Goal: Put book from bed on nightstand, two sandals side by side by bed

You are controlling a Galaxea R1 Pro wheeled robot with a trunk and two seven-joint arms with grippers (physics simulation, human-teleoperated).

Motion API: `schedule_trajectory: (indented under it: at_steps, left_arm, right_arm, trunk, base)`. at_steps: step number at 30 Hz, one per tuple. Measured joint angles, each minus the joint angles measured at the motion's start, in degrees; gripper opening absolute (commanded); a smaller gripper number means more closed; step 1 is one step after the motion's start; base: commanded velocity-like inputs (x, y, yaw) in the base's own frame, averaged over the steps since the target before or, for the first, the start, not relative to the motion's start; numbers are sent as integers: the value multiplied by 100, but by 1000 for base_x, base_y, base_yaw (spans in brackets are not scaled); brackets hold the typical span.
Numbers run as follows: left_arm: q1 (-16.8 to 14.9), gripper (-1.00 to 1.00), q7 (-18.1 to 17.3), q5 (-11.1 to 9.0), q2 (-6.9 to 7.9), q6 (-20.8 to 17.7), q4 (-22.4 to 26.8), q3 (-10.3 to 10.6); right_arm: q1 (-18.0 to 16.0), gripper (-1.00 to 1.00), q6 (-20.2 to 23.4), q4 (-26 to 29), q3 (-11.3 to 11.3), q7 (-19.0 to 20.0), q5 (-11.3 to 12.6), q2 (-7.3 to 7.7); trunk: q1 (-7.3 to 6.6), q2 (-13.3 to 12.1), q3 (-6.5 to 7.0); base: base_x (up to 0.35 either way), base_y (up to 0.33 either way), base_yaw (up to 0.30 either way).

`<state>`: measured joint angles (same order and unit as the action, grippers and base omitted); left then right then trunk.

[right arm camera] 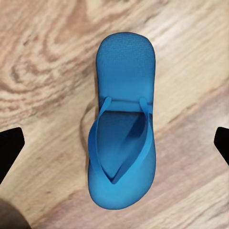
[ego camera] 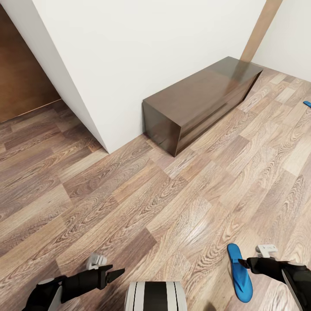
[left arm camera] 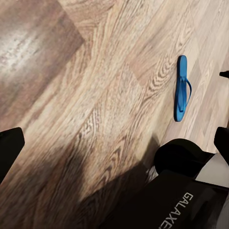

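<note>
One bright blue sandal [ego camera: 239,273] lies flat on the wood-plank floor at the lower right, strap up. My right gripper [ego camera: 253,255] hovers just above it, open, and in the right wrist view the sandal [right arm camera: 123,129] lies between the two spread black fingertips [right arm camera: 10,148] of the right gripper [right arm camera: 114,143], apart from both. A sliver of the other sandal [ego camera: 307,103] shows at the right edge. The left gripper [ego camera: 110,266] hangs open and empty over bare floor at the lower left; from the left wrist view the sandal [left arm camera: 181,88] lies farther off. Book, bed and nightstands are out of view.
A long low dark brown cabinet [ego camera: 201,101] stands against the white wall [ego camera: 142,56], whose corner juts toward me. A brown door [ego camera: 21,86] is at the far left. My own base [left arm camera: 186,202] sits under the arms. Open floor [ego camera: 142,203] lies between me and the cabinet.
</note>
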<state>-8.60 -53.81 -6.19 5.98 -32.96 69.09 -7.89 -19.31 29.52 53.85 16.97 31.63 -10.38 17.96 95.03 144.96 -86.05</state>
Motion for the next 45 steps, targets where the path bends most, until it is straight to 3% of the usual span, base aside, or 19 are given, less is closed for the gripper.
schedule_trajectory:
  at_steps: [7, 34, 45]
  left_arm:
    - [0, 100, 0, 0, -1, 91, -32, 1]
    - [0, 100, 0, 1, -1, 106, -33, 2]
    - [0, 100, 0, 1, -1, 106, -35, 0]
  right_arm:
    - [0, 100, -23, -12, -9, 0, -3, 0]
    - [0, 100, -16, -14, -43, -6, -23, -18]
    - [0, 100, -6, -13, -36, 9, -3, -9]
  trunk:
    - [0, 0, 0]
    - [70, 36, -598]
    - [70, 36, -598]
  base:
    - [0, 0, 0]
    - [0, 0, 0]
    - [0, 0, 0]
